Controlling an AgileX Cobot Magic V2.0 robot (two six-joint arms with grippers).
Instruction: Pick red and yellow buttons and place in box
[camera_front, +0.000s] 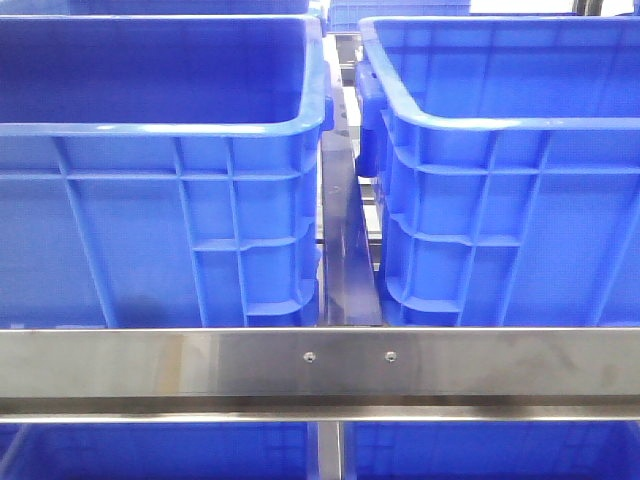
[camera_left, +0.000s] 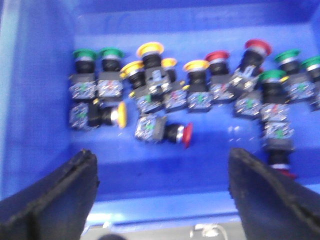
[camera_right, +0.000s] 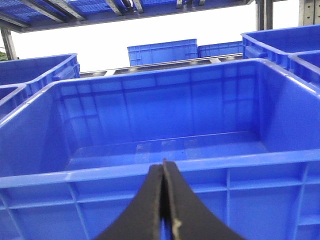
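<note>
In the left wrist view, several push-button switches with red, yellow and green caps lie on the floor of a blue crate (camera_left: 40, 75). A red button (camera_left: 187, 135) and a yellow button (camera_left: 121, 114) lie on their sides nearest my left gripper (camera_left: 162, 190). That gripper is open and empty, above the crate's near wall. My right gripper (camera_right: 164, 165) is shut and empty, just outside the near wall of the box (camera_right: 75, 175), whose inside shows no buttons. In the front view the box (camera_front: 500, 122) stands on the right. Neither gripper shows there.
A second blue crate (camera_front: 150, 128) with a smooth dark inside stands on the left in the front view, across a narrow gap from the box. A steel rail (camera_front: 350, 360) runs across the front. More blue crates (camera_right: 160, 50) stand behind and beside the box.
</note>
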